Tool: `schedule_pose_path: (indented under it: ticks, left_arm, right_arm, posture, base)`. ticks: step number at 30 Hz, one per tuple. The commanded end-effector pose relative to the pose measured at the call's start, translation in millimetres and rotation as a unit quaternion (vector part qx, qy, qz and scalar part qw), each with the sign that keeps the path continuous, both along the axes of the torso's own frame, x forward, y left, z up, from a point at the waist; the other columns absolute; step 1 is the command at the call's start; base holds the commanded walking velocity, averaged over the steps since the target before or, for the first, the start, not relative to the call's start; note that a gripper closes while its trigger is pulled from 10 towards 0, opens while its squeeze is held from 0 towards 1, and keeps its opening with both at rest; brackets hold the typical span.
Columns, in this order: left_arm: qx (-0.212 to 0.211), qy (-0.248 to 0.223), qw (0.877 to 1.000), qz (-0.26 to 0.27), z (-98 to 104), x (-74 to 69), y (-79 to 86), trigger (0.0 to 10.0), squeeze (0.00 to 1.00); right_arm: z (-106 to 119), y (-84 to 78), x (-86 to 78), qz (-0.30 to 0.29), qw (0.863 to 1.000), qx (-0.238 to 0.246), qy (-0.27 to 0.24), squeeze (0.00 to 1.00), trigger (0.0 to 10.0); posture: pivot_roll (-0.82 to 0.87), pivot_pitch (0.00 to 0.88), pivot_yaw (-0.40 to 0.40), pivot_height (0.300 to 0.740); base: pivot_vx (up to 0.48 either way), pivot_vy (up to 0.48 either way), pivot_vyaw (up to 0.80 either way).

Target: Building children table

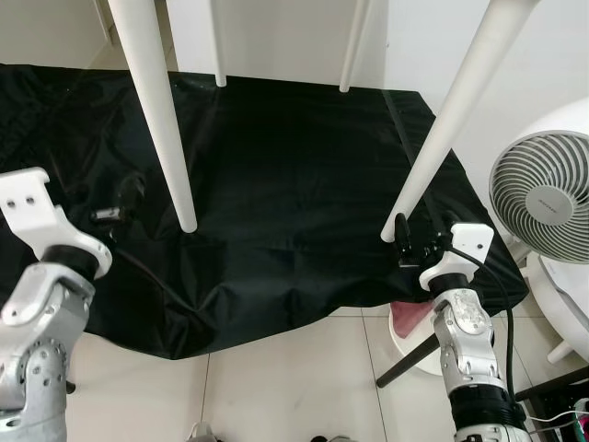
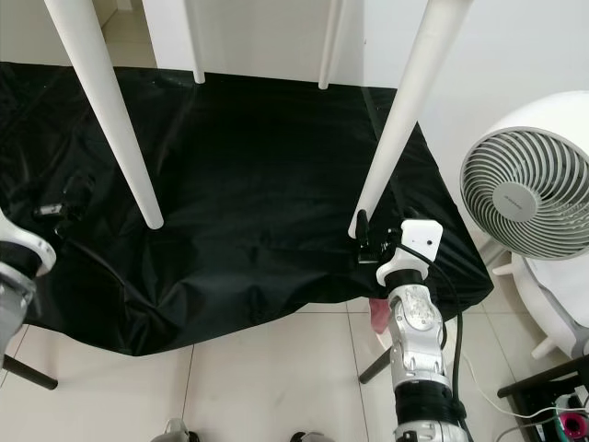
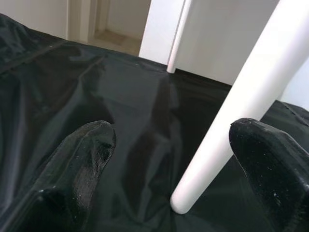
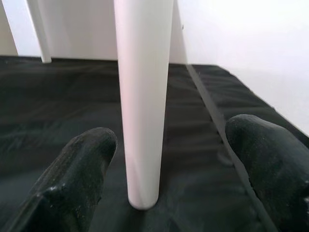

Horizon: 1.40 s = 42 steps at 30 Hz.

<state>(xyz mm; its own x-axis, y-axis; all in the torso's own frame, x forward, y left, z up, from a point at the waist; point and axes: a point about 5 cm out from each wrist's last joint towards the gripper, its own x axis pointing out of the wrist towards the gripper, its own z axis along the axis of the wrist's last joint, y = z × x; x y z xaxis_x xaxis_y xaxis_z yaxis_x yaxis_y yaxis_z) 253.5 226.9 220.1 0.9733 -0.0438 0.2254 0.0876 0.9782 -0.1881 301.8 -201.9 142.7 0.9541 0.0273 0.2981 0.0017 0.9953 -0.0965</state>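
Right wrist view has the right gripper (image 4: 166,183) wide open, fingers (image 4: 77,174) either side of the near right leg (image 4: 144,96) without touching it. That white leg stands on a black cloth (image 1: 276,184), foot near the cloth's front edge. Left gripper (image 3: 174,179) is also spread wide and empty, just before the near left leg (image 1: 161,110). Two far legs (image 1: 217,46) stand at the wall. A white fan (image 1: 543,198) sits right of the cloth.

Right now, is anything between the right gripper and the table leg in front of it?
Nothing visible. The right gripper is open, with the white table leg standing on the black sheet straight ahead of the gap between its fingers.
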Motion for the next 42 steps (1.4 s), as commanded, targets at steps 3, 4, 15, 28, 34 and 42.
schedule_pose_path:
  ticks: [3,4,15,28,34,42]
  left_arm:
    - [0.008,0.015,1.000,-0.024,-24.2,-12.2,-10.8,10.0,0.00]
    - [0.008,0.015,1.000,-0.024,-24.2,-12.2,-10.8,10.0,0.00]
    - [0.084,0.048,0.982,-0.160,-72.1,-37.9,-44.3,10.0,0.00]
    - [0.191,0.015,0.929,-0.317,-88.0,-68.4,-69.5,10.0,0.00]
    - [0.233,0.021,0.905,-0.356,-105.8,-76.2,-71.5,10.0,0.00]
    - [0.284,0.056,0.870,-0.399,-142.2,-82.1,-64.6,10.0,0.00]
  right_arm:
    - [-11.6,8.2,-13.9,0.030,0.999,-0.005,0.010,0.00,10.0]
    - [-11.6,8.2,-13.9,0.030,0.999,-0.005,0.010,0.00,10.0]
    - [-30.1,39.2,-39.2,0.207,0.976,-0.051,0.047,0.00,10.0]
    - [-38.1,52.5,-65.3,0.386,0.911,-0.121,0.081,0.00,10.0]
    - [-56.4,53.4,-80.0,0.458,0.867,-0.154,0.122,0.00,10.0]
    - [-89.1,45.3,-85.5,0.495,0.823,-0.210,0.183,0.00,10.0]
  posture:
    - [0.08,0.102,-0.030,0.740]
    - [0.08,0.102,-0.030,0.740]
    - [0.08,0.107,-0.031,0.740]
    - [0.08,0.123,-0.040,0.740]
    - [0.08,0.122,-0.042,0.740]
    - [0.08,0.120,-0.036,0.740]
  base:
    - [0.000,0.000,0.00]
    - [0.000,0.000,0.00]
    - [0.000,0.000,0.00]
    - [0.000,0.000,0.00]
    - [0.000,0.000,0.00]
    - [0.000,0.000,0.00]
